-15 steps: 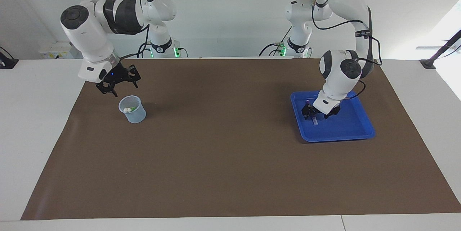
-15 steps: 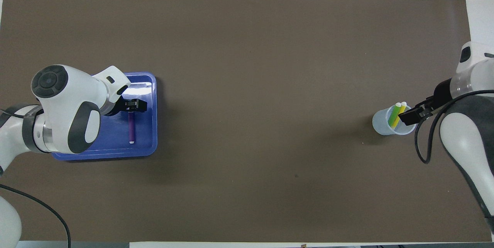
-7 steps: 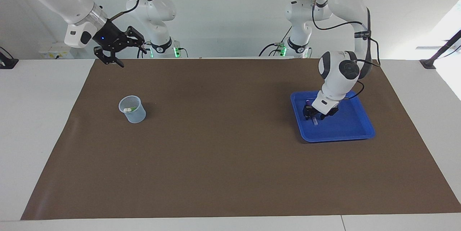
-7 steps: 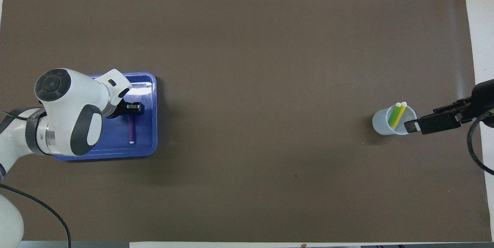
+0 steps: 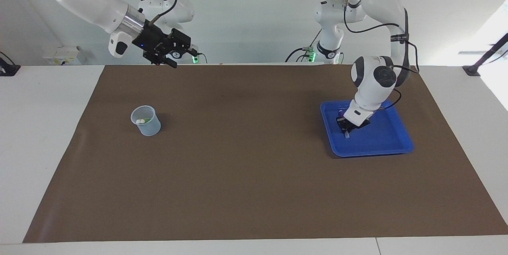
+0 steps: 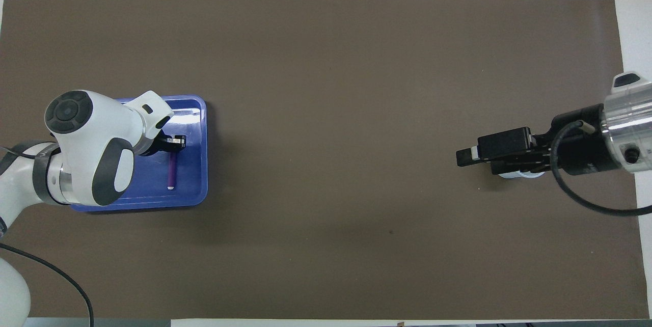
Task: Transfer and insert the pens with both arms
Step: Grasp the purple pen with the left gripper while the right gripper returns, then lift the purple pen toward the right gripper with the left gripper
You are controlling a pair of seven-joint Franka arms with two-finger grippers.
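A purple pen (image 6: pixel 171 171) lies in the blue tray (image 6: pixel 201 184) at the left arm's end of the table. My left gripper (image 6: pixel 173 142) is down in the tray (image 5: pixel 373 152), shut on the pen's end that is farther from the robots. Only the pen's pale end (image 5: pixel 347 135) peeks out below the left gripper (image 5: pixel 346 126) in the facing view. The clear cup (image 5: pixel 146 120) at the right arm's end holds a green and a yellow pen. My right gripper (image 5: pixel 181 58) hangs open and empty, high above the mat. From overhead the right gripper (image 6: pixel 466 156) hides most of the cup (image 6: pixel 514 175).
A brown mat (image 5: pixel 246 175) covers most of the white table. A thin black bracket (image 5: pixel 472 70) stands on the table near the left arm's end.
My left gripper has shut on the purple pen in the tray, nudging it slightly. The right arm has risen from beside the cup and swung toward the table's middle.
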